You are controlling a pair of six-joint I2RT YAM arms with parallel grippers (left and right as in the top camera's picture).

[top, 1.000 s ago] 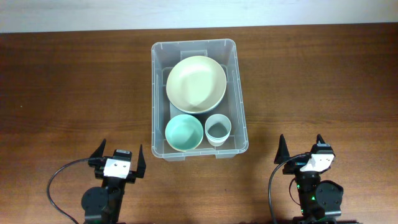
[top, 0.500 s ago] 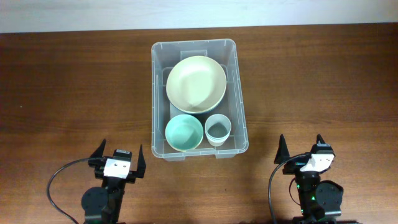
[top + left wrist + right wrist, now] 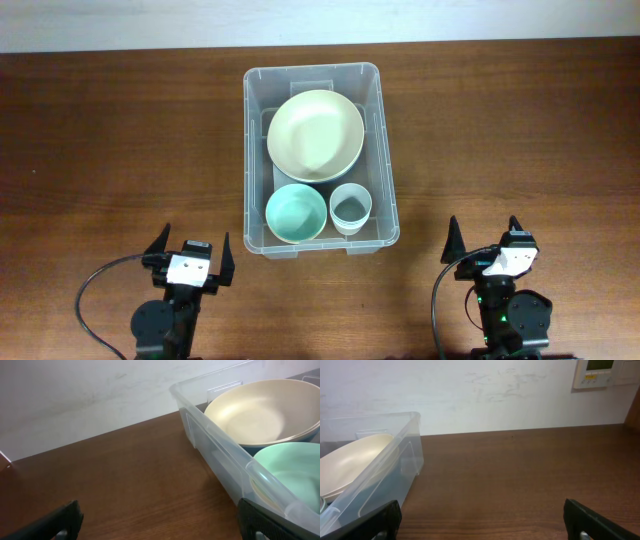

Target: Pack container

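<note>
The clear plastic container (image 3: pixel 255 160) stands in the middle of the wooden table. Inside it lie a large cream bowl (image 3: pixel 315 135), a small mint-green bowl (image 3: pixel 296 213) and a small white cup (image 3: pixel 350 208). The container also shows in the left wrist view (image 3: pixel 210 450) with the cream bowl (image 3: pixel 255 415) and mint bowl (image 3: pixel 295 470), and in the right wrist view (image 3: pixel 395 470). My left gripper (image 3: pixel 192 250) is open and empty at the front left of the container. My right gripper (image 3: pixel 485 240) is open and empty at the front right.
A white wall runs behind the table's far edge (image 3: pixel 470 400), with a beige wall panel (image 3: pixel 605 372) at the upper right. Bare brown tabletop (image 3: pixel 120 140) lies on both sides of the container.
</note>
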